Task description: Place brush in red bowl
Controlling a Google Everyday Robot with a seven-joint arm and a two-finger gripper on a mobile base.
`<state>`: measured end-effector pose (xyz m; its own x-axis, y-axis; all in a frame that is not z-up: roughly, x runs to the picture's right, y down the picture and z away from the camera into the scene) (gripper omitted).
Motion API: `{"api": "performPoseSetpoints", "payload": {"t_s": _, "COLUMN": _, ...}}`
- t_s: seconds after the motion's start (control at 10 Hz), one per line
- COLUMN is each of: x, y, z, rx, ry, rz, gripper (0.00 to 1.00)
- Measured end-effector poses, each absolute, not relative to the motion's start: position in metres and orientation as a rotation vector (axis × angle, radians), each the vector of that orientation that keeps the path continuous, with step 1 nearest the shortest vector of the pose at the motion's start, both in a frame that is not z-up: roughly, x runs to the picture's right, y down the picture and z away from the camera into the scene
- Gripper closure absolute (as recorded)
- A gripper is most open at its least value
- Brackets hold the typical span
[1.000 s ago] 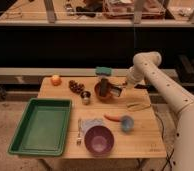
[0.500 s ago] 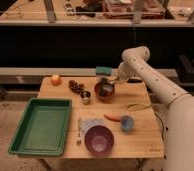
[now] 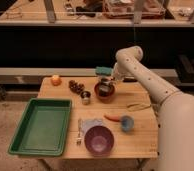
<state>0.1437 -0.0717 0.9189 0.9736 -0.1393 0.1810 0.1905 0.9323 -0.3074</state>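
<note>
Camera view: we found that the arm had swung left and back across the wooden table (image 3: 140, 142) over the preceding second. A second before, the gripper (image 3: 109, 81) had hung beside the red bowl (image 3: 104, 91) on its right; half a second before, it stood nearer the bowl's far rim; at inspection it was directly over the bowl, at the far side of its opening. We judged this to mean the carry was finished and the release was the step in hand.

We saw a dark mass with greyish glints inside the red bowl, directly below the gripper, which we took to be the brush (image 3: 106, 88). We could not tell whether the brush rested on the bowl's floor or hung from the gripper, nor whether the fingers were spread or pressed together; gripper and brush merged into one dark shape.

Other items noted: a teal sponge (image 3: 103, 71) just behind the bowl, near the gripper; a small metal cup (image 3: 85, 97) left of the bowl; a cluster of dark grapes (image 3: 75, 86) and an orange (image 3: 55, 79) further left; a green tray (image 3: 40, 125) at the front left; a purple bowl (image 3: 99, 139), a blue cup (image 3: 126, 122) and a carrot (image 3: 111, 118) at the front; a thin yellowish item (image 3: 136, 106) to the right.
</note>
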Motion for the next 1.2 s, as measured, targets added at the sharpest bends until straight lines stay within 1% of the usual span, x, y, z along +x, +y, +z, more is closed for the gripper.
{"api": "performPoseSetpoints", "payload": {"t_s": 0.2, "x": 0.1478, "y": -0.071, "z": 0.9232, "rx": -0.333, "ry": -0.143, "rz": -0.163, "gripper": 0.51}}
{"api": "performPoseSetpoints", "payload": {"t_s": 0.4, "x": 0.1429, "y": -0.0697, "z": 0.9278, "rx": -0.34, "ry": -0.141, "rz": -0.163, "gripper": 0.28}}
{"api": "performPoseSetpoints", "payload": {"t_s": 0.5, "x": 0.1425, "y": -0.0691, "z": 0.9292, "rx": -0.343, "ry": -0.141, "rz": -0.162, "gripper": 0.23}}
{"api": "performPoseSetpoints", "payload": {"t_s": 0.6, "x": 0.1437, "y": -0.0683, "z": 0.9307, "rx": -0.346, "ry": -0.139, "rz": -0.16, "gripper": 0.2}}
{"api": "performPoseSetpoints", "payload": {"t_s": 1.0, "x": 0.1405, "y": -0.0683, "z": 0.9294, "rx": -0.346, "ry": -0.142, "rz": -0.167, "gripper": 0.2}}
{"api": "performPoseSetpoints", "payload": {"t_s": 1.2, "x": 0.1411, "y": -0.0695, "z": 0.9253, "rx": -0.322, "ry": -0.161, "rz": -0.162, "gripper": 0.2}}
